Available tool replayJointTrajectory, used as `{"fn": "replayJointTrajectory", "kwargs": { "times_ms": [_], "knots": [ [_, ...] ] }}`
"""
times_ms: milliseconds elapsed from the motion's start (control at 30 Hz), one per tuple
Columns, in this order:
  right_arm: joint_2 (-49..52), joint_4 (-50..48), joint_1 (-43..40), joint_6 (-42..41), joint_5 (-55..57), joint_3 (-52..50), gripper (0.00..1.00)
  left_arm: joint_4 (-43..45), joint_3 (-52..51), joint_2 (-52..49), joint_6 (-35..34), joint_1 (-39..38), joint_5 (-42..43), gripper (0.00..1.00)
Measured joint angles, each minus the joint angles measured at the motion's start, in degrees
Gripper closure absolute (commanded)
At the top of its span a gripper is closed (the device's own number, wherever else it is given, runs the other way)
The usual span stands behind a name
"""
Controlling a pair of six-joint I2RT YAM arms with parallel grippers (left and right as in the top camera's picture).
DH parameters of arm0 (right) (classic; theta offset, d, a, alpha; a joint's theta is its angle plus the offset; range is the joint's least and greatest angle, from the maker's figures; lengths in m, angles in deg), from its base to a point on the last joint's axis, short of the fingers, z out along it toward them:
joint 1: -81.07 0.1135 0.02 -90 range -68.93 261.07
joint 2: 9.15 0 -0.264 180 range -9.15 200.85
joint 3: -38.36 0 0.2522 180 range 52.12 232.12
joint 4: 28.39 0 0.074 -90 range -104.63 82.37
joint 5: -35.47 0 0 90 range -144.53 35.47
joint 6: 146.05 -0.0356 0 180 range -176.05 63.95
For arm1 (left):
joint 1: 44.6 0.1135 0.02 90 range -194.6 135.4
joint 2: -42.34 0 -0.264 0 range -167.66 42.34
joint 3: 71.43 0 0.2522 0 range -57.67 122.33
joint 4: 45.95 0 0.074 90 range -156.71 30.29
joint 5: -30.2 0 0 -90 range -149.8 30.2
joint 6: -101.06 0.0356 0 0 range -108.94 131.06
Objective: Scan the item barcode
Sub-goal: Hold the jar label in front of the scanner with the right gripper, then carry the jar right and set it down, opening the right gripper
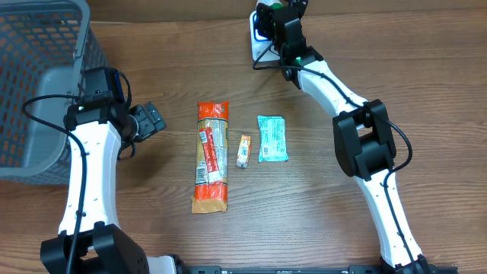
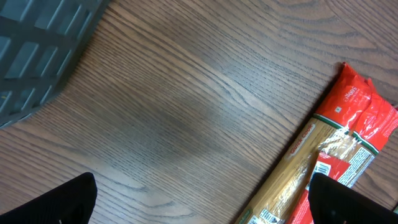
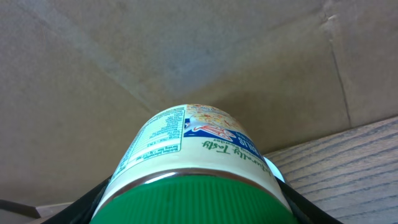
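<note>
Green-lidded canister (image 3: 186, 143) is seen in the right wrist view at the bottom centre of the frame, its lid nearest the camera and its cream and blue label turned upward. It is gripped by the right claw (image 3: 194, 210), whose 2 dark fingers (image 3: 93, 202) are pressed against opposite sides of the body just under the lid; the jaws are held partly apart by the width of the canister. A plain brown surface is seen behind it, and a strip of the wooden table (image 3: 348, 155) at the lower right.

In the overhead view this claw is found at the top centre of the frame, where a white device (image 1: 257, 38) with a blue glow is partly covered by the wrist.

The left claw (image 2: 199, 208) is spread fully wide and nothing is held or touched by it; bare wood and part of the pasta packet are seen between its 2 fingertips (image 2: 56, 205). It is placed at the left of the overhead frame, between a grey basket (image 1: 38, 84) and a long orange pasta packet (image 1: 211, 156). Right of the packet, 1 small sachet (image 1: 243, 151) and 1 teal pouch (image 1: 272, 138) are laid flat.
</note>
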Motion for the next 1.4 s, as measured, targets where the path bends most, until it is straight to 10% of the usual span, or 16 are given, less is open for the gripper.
{"fn": "replayJointTrajectory", "kwargs": {
  "times_ms": [733, 1133, 1400],
  "knots": [
    [-4.59, 5.97, -0.96, 7.67, -4.98, -0.24, 0.96, -0.02, 0.0, 0.0, 0.0, 0.0, 0.02, 0.0],
    [-32.79, 51.78, -3.19, 10.32, -5.38, 0.66, 0.96, -0.02, -0.02, 0.0, 0.0, 0.0, 0.02, 0.0],
    [-30.93, 85.88, -10.14, 10.56, -4.63, -1.07, 0.96, -0.02, -0.02, 0.0, 0.0, 0.0, 0.02, 0.0]
  ]
}}
